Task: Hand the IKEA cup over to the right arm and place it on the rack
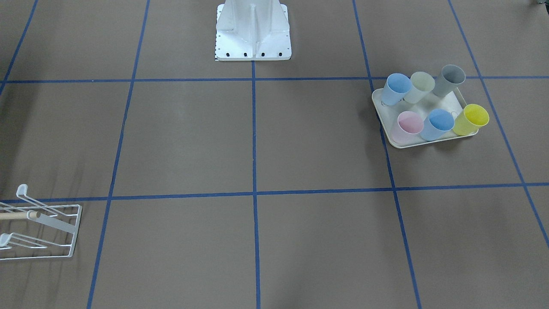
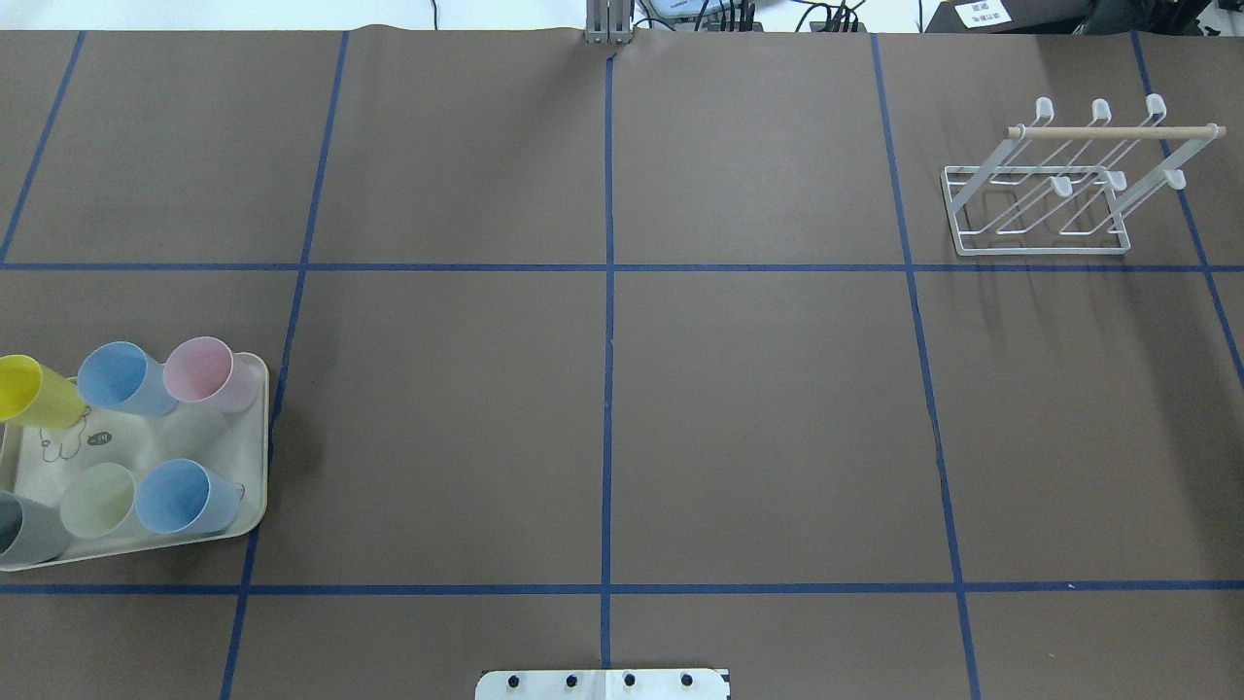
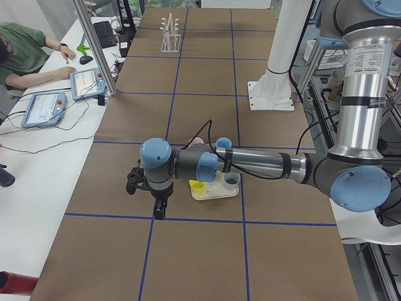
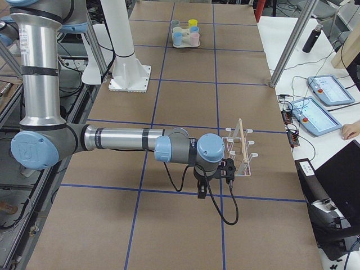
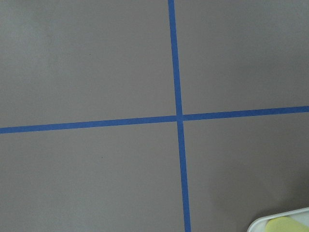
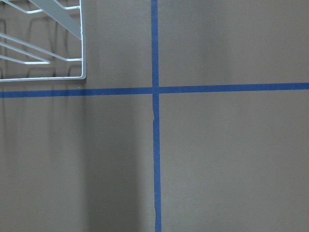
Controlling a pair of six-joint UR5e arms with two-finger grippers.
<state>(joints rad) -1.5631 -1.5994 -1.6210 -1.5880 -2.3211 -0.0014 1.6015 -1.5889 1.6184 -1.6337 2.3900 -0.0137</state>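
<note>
Cups: six IKEA cups, all standing mouth-up on one cream tray (image 2: 165, 437). One row has the yellow cup (image 2: 34, 392), blue cup (image 2: 124, 377) and pink cup (image 2: 206, 371). The other row has the grey cup (image 2: 24, 530), pale green cup (image 2: 97, 499) and second blue cup (image 2: 185, 496).

Rack (image 2: 1062, 185): one, white wire, six capped prongs, one wooden dowel (image 2: 1113, 131) through the top.

Arms: two, showing only in the side views.

Left gripper (image 3: 160, 210) points down above the bench (image 2: 777, 428). Tray and cups sit just beside it and lower, on the side toward the robot's base. Its wrist view catches only a tray corner and the yellow cup's rim at lower right. The rack is well apart from this gripper, at the far end of the bench.

Right gripper (image 4: 201, 191) also points down over the bench, with the rack near it and lower. Its wrist view shows one corner of the rack's base at upper left. The cups are well apart from it, at the other end.

How far either gripper is spread: cannot tell, as they show in the side views only. Both hang apart from cups and rack.
</note>
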